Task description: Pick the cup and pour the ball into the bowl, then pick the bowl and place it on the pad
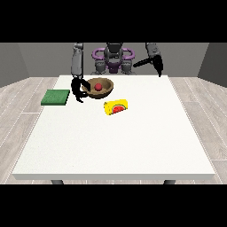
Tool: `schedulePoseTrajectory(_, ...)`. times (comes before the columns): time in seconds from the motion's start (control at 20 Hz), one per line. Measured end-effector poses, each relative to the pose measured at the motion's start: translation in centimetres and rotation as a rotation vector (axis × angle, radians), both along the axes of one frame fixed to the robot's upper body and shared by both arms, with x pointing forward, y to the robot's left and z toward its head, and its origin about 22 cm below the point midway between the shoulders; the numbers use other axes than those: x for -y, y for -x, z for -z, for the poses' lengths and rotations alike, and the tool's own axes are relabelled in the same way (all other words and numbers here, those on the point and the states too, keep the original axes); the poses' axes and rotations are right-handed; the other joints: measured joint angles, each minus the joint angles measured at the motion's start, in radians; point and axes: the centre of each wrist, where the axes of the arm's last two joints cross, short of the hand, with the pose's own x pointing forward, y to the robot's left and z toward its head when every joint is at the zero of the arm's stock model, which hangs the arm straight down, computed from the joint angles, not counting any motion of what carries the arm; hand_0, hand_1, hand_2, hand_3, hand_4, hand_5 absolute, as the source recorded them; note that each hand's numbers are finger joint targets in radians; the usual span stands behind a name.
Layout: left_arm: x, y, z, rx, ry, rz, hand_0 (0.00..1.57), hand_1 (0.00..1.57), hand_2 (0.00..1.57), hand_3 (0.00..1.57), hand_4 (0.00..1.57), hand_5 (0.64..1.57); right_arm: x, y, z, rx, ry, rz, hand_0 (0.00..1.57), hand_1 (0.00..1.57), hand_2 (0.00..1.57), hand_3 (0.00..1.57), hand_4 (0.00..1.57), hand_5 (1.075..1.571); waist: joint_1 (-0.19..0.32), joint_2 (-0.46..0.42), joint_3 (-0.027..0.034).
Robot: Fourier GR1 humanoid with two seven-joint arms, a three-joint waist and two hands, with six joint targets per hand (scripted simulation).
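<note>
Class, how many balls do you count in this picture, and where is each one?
1. The red ball lies inside the brown bowl, near the table's far edge. The yellow cup lies on its side in front; its inside cannot be seen.

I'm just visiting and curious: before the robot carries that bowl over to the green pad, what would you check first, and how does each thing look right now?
1. Ball inside the bowl: ok.
2. Cup emptied and out of the way: ok, it lies on its side in front of the bowl.
3. Hand at the view's left at the bowl's rim: ok; whether it holds the rim, cannot tell.
4. Green pad has nothing on it: ok.
5. Hand at the view's right away from the bowl: ok, raised at the table's far edge.
</note>
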Motion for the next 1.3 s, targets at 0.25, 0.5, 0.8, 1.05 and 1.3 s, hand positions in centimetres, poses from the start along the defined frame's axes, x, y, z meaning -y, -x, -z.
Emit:
schedulePoseTrajectory(0.25, -2.8, 0.2, 1.3, -0.035, 0.017, -0.051, 0.0, 0.0, 0.0, 0.0, 0.0, 1.57, -0.5, -0.9, -0.9, -0.115, 0.06, -0.012, 1.57, 1.57, 1.57, 1.57, 1.02, 1.552, -0.035, -0.029, 0.0127)
schedulePoseTrajectory(0.5, -4.9, 0.8, 3.3, -0.091, 0.027, -0.106, 0.0, 0.0, 0.0, 0.0, 0.0, 1.571, -1.6, -2.1, -2.5, -0.215, 0.074, -0.046, 1.57, 1.57, 1.57, 1.57, 1.05, 1.553, -0.088, -0.085, 0.0195)
schedulePoseTrajectory(0.8, -6.0, 1.5, 4.3, -0.111, 0.026, -0.142, 0.0, 0.0, 0.0, 0.0, 0.0, 1.57, 3.3, -3.5, -6.1, -0.25, 0.045, -0.04, 1.57, 1.57, 1.57, 1.57, 1.06, 1.565, -0.114, -0.108, 0.0219)
schedulePoseTrajectory(1.05, -6.0, 1.8, 4.5, -0.074, 0.029, -0.144, 0.0, 0.0, 0.0, 0.0, 0.0, 1.567, 7.4, -3.2, -7.8, -0.208, 0.019, -0.001, 1.57, 1.57, 1.57, 1.57, 1.07, 1.557, -0.118, -0.068, 0.0222)
schedulePoseTrajectory(1.3, -5.2, 1.3, 4.0, -0.021, 0.027, -0.14, 0.0, 0.0, 0.0, 0.0, 0.0, 1.566, 10.8, -2.9, -9.6, -0.143, -0.011, 0.018, 1.57, 1.57, 1.57, 1.57, 1.08, 1.559, -0.117, -0.007, 0.0226)
